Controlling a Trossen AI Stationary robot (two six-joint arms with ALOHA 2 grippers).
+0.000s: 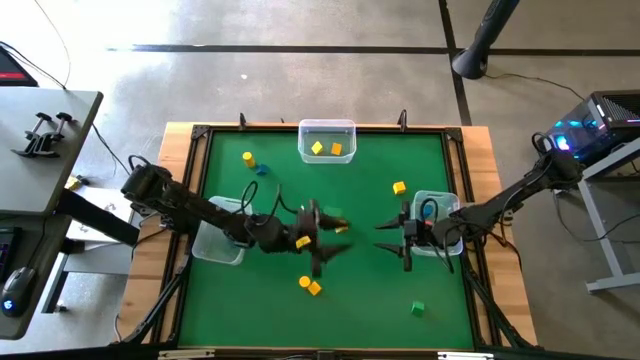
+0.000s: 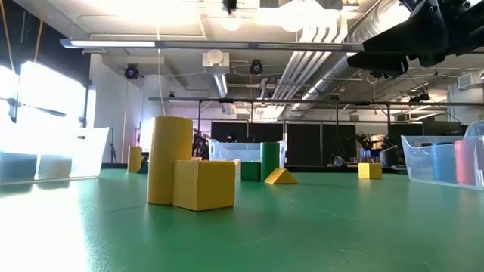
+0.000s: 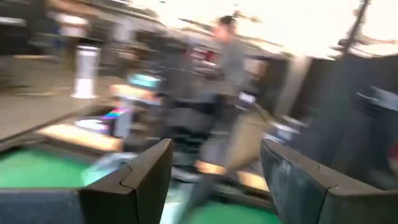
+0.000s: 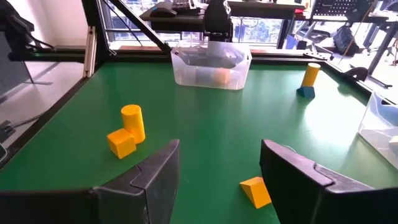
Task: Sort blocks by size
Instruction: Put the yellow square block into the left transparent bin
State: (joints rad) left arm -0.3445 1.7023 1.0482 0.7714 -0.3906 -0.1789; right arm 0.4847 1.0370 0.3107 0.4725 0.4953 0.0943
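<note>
Both tools, left tool (image 1: 318, 240) and right tool (image 1: 398, 238), stand released, empty. I judge the yellow wedge (image 4: 255, 191) light, rigid; I'd pinch its flat sides.

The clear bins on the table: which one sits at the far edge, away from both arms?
The bin at the middle of the far edge, holding two yellow-orange blocks. The other two bins sit at the sides, under the arms.

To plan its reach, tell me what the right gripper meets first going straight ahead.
Likely the yellow wedge, lying close ahead, slightly off the midline between the open jaws of the right gripper; past it, the clear bin. Depth is unclear.
</note>
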